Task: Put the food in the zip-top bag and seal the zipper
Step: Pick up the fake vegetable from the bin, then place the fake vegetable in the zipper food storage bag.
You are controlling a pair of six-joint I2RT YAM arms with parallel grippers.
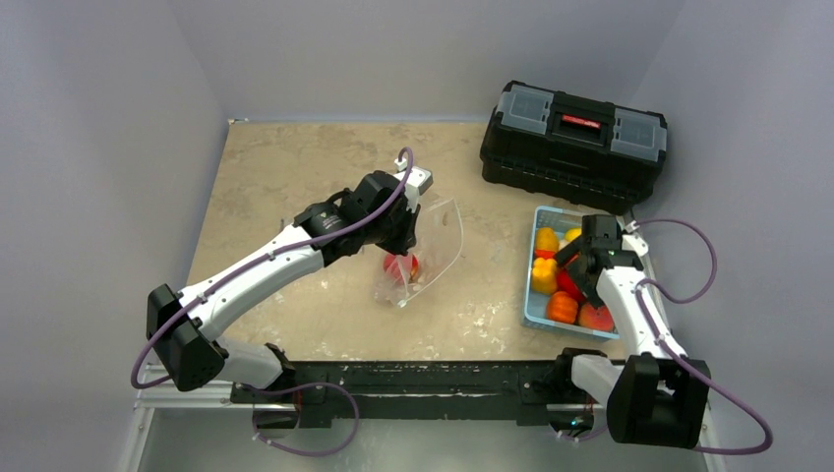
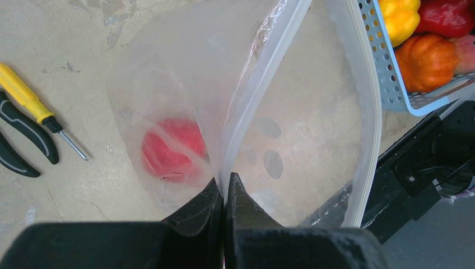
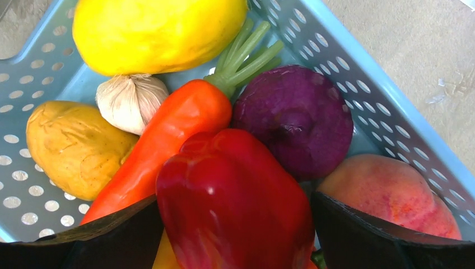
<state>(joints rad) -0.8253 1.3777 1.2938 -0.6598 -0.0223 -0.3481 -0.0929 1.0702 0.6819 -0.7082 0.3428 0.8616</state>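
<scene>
The right fingers stand wide apart down in the blue tray. One is on either flank of a red pepper, and nothing is gripped yet; whether they touch its skin I cannot tell. The pepper's long axis seems to run along their reach, so closing would take it across its narrow width.

The left fingers are pressed together on one lip of the zip-top bag, pinching it at the zipper and lifting that edge so the mouth gapes. One red piece of food already lies inside.

The coming move turns on this: the bag sits to the left of the tray and well apart from it, with its mouth facing the tray. The right arm is much the nearer to the pepper — it would have to carry it leftward across the table.

Only the overhead view shows that gap. Only the right wrist view shows the purple onion and peach crowding the pepper. Only the left wrist view shows a yellow-handled screwdriver lying beside the bag.
</scene>
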